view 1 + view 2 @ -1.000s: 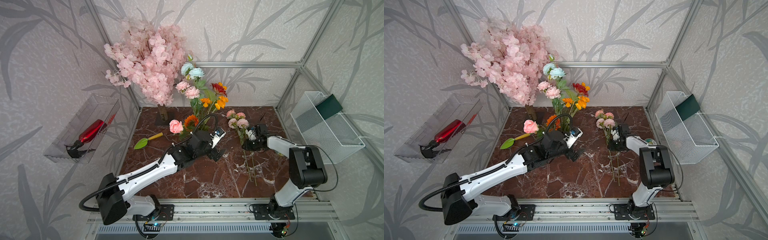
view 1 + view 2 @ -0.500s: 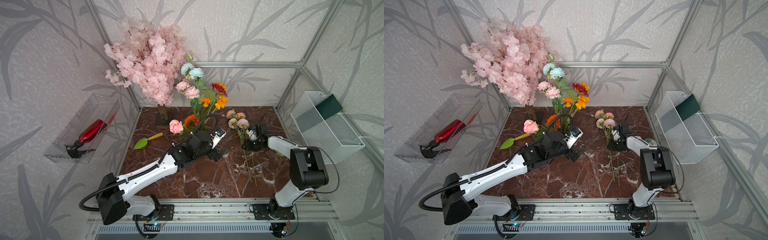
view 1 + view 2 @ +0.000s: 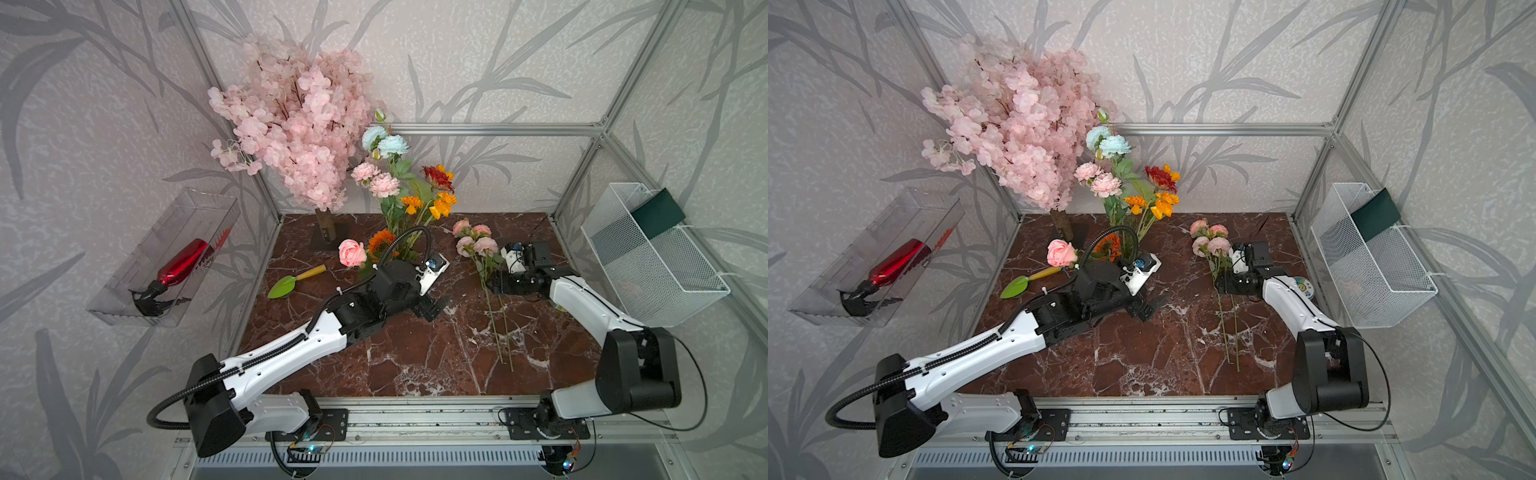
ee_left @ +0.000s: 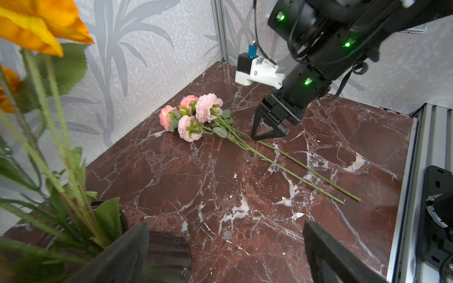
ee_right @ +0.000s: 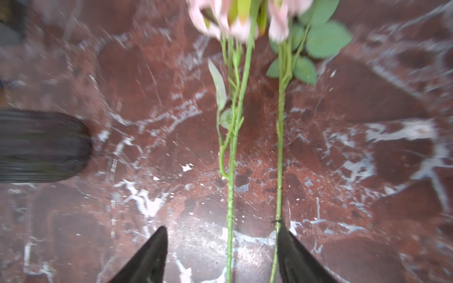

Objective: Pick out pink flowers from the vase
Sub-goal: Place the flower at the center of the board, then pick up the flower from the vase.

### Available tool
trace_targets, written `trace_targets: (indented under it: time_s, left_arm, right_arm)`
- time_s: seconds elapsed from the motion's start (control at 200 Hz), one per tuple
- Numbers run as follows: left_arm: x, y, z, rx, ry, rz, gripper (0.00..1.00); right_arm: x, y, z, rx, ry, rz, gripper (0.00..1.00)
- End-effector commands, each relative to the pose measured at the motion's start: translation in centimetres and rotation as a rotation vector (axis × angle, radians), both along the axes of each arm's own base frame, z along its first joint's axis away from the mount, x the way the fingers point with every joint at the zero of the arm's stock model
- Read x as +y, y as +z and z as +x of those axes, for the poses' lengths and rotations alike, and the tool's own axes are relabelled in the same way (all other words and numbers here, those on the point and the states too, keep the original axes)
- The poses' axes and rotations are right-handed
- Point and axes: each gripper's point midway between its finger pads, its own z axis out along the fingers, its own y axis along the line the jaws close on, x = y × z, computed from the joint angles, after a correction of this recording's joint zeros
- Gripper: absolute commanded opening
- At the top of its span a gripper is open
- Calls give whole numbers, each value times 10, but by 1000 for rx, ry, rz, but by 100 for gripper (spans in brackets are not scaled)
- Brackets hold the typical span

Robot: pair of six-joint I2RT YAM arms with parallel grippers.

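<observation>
Looking at both top views first: the pink flowers (image 3: pixel 473 243) lie flat on the veined red-brown marble table (image 3: pixel 415 353), right of centre. Their ruffled heads point at the back wall, and the thin green stems run toward the front rail. The right gripper (image 3: pixel 490 286) sits low over the stems.

Left wrist view: four salmon-pink pompom blooms. The dark ribbed vase (image 4: pixel 169 252) is just beside one black finger of the left gripper (image 4: pixel 225 224), whose jaws are spread wide and hold nothing.

Right wrist view, blurry: jaws apart, one wiry stem loose between them, the second stem just beside a fingertip.
</observation>
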Motion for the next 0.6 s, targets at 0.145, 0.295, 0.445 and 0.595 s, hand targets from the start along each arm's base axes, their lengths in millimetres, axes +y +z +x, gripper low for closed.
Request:
trace_targets:
  time_s: [0.145,0.295,0.445,0.595]
  left_arm:
    - [45,62,-7,-141,118,-54,95]
    - [60,80,-32,-140,69,-139,83]
    - [72,76,-51,-113,35,-170,64]
    - [75,53,-69,-35,-32,-112,49]
  right_arm:
    - [13,91,-11,-264,65,57,99]
    - [31,128,-21,-378,131,94,99]
    - [61,148,-29,-422,214,151,99]
    - [95,147,-34,-427,289,198,99]
